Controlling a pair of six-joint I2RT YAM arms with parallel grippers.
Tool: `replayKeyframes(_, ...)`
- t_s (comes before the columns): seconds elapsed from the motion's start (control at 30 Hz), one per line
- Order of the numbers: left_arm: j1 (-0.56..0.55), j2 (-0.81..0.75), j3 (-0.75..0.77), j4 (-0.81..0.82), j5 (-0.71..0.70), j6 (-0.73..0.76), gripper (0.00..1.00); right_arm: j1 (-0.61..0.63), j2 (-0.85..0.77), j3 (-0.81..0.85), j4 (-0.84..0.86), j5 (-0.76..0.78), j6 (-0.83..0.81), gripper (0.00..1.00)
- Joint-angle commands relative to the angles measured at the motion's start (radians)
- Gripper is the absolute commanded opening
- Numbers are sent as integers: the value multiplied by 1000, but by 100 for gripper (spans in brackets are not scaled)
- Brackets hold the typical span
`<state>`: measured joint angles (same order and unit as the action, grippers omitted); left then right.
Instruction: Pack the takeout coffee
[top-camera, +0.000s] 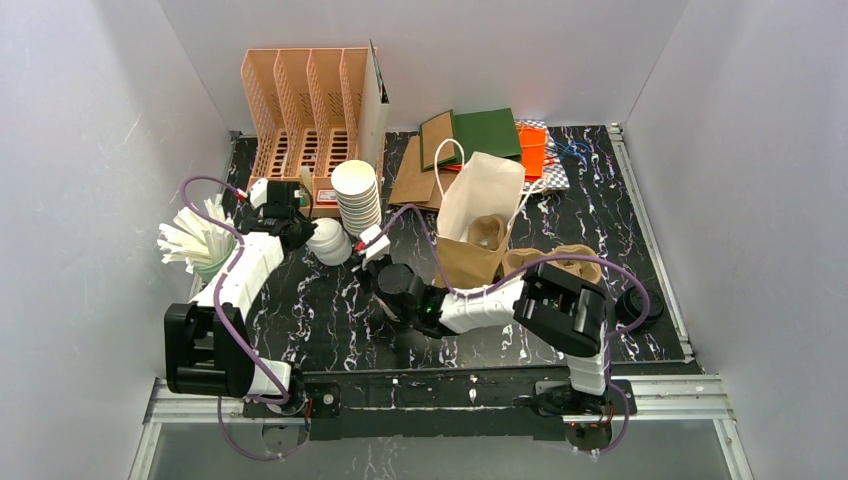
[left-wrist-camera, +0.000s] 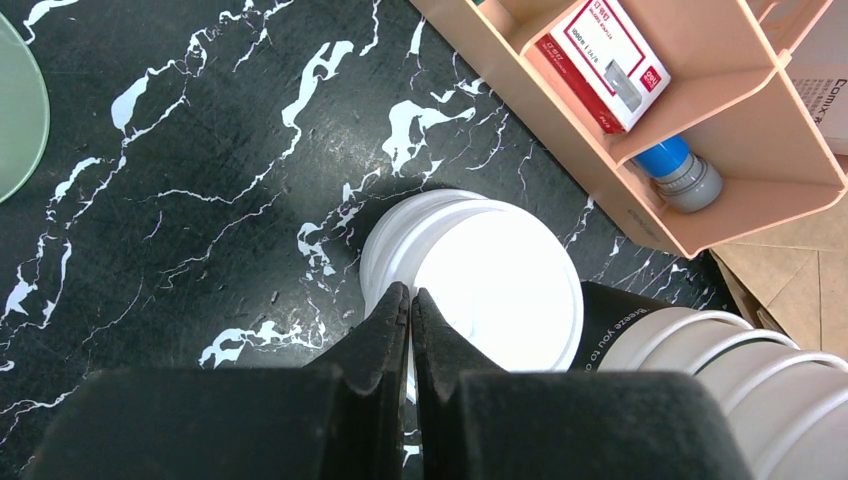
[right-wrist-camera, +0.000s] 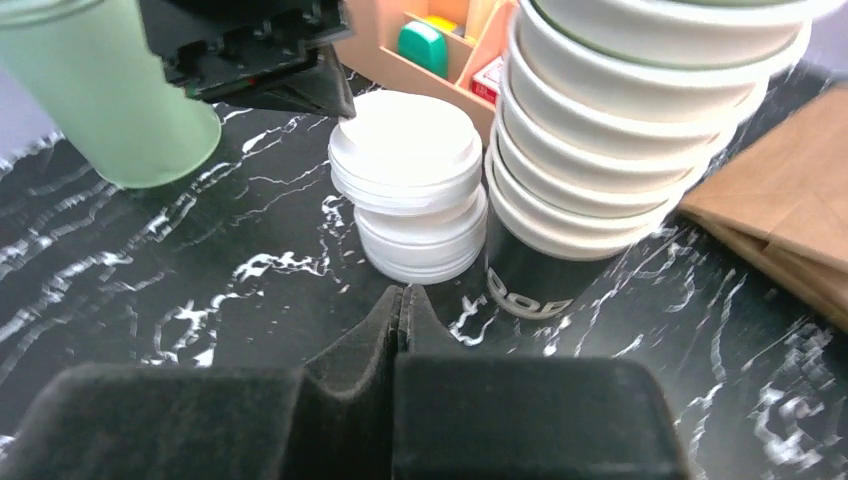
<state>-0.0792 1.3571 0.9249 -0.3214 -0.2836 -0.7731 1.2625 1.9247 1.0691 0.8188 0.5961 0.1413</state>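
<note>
No takeout coffee shows in any view. A stack of loose flat white lids (top-camera: 328, 242) (left-wrist-camera: 480, 290) (right-wrist-camera: 410, 190) stands beside the tall stack of lidless white-rimmed cups (top-camera: 357, 195) (right-wrist-camera: 620, 130). My left gripper (top-camera: 303, 234) (left-wrist-camera: 410, 292) (right-wrist-camera: 345, 108) is shut, its tips at the left rim of the top lid. My right gripper (top-camera: 360, 262) (right-wrist-camera: 400, 292) is shut with nothing in it, well above the table just in front of the lid stack.
An open paper bag (top-camera: 480, 210) stands right of the cups, with brown cup carriers (top-camera: 575, 265) beside it. A peach organizer (top-camera: 305, 120) (left-wrist-camera: 700, 120) stands at the back. A green holder of wrapped sticks (top-camera: 200, 250) (right-wrist-camera: 100, 90) is at the left.
</note>
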Motion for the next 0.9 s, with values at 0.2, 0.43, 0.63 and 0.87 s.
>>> replayKeyframes(0.2,15,18,79,-73,21,35,0,14,-35,-61,195,-304,-637,1)
replayKeyframes(0.43,19,31,102,-93,31,40,0,-7,67,-11,158,-482,-910,1)
replayKeyframes(0.63,19,40,111,-95,44,38,0,-31,95,-20,202,-590,-990,1)
replayKeyframes(0.87,19,-15,122,-105,58,62,0,-29,-2,20,79,-624,-954,1)
